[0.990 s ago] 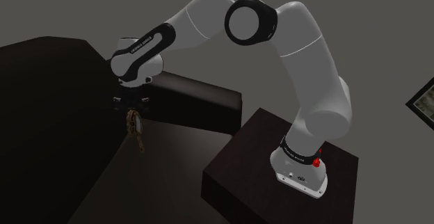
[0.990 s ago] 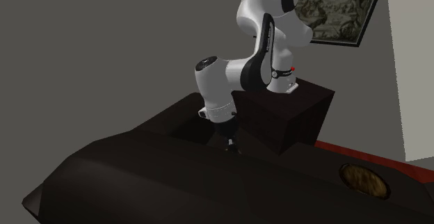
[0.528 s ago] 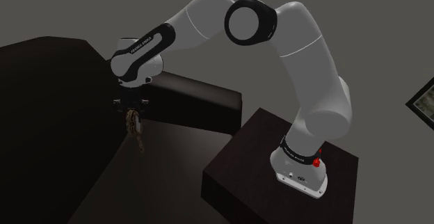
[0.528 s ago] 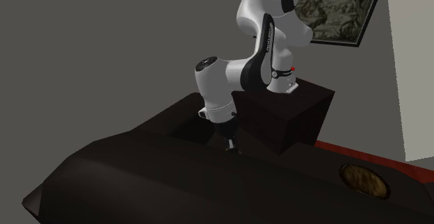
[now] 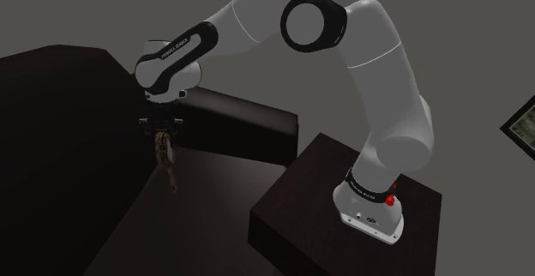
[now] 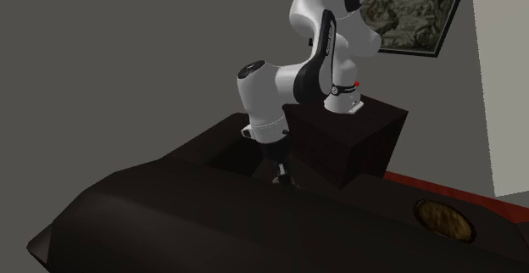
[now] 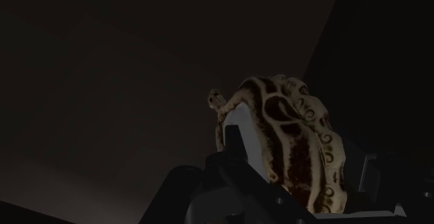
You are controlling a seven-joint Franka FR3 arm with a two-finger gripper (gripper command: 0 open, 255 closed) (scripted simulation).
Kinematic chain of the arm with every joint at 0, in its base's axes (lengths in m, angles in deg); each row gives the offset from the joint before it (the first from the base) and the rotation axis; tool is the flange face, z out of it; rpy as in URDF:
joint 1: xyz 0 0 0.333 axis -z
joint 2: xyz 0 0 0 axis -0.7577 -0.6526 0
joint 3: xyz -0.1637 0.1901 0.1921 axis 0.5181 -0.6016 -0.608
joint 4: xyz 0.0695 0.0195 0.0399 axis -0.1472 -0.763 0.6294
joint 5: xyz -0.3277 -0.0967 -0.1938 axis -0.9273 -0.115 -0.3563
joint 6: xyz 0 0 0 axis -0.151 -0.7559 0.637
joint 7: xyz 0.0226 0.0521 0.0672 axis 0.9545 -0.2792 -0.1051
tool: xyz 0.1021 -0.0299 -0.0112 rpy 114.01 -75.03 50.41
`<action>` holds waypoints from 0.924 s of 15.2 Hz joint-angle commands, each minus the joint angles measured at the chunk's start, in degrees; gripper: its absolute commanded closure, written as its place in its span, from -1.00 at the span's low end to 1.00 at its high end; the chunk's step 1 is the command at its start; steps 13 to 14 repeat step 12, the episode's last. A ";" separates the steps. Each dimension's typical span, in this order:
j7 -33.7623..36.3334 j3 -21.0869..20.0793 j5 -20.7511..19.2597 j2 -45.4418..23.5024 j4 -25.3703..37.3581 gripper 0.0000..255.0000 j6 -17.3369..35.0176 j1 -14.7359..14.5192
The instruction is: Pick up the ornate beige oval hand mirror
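The hand mirror [image 5: 168,160] is beige with dark ornate scrollwork and hangs nearly upright, its handle pointing down over the dark surface [image 5: 206,210]. My gripper [image 5: 161,135] is shut on its upper part. In the second exterior view the gripper [image 6: 281,169] sits low beside the stand, with a pale bit of the mirror [image 6: 283,179] below it. In the wrist view the mirror's carved oval frame [image 7: 306,142] stands edge-on, clasped between the fingers [image 7: 233,146] of the gripper [image 7: 299,163].
The dark box stand [image 5: 296,223] rises just beside the gripper. A raised dark block [image 5: 244,122] lies behind the mirror. A framed painting [image 6: 415,13] hangs on the wall, and a round brown disc [image 6: 442,219] lies on the dark surface far from the arm.
The fingers have closed on the mirror. The wrist has since risen a little, and the mirror hangs from the gripper.
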 commanded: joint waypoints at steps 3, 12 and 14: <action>0.61 -0.13 0.04 1.99 0.09 1.00 -1.94 0.09; 1.56 -0.34 0.13 5.19 0.65 1.00 -5.56 0.35; 1.56 -0.34 0.13 5.19 0.65 1.00 -5.56 0.35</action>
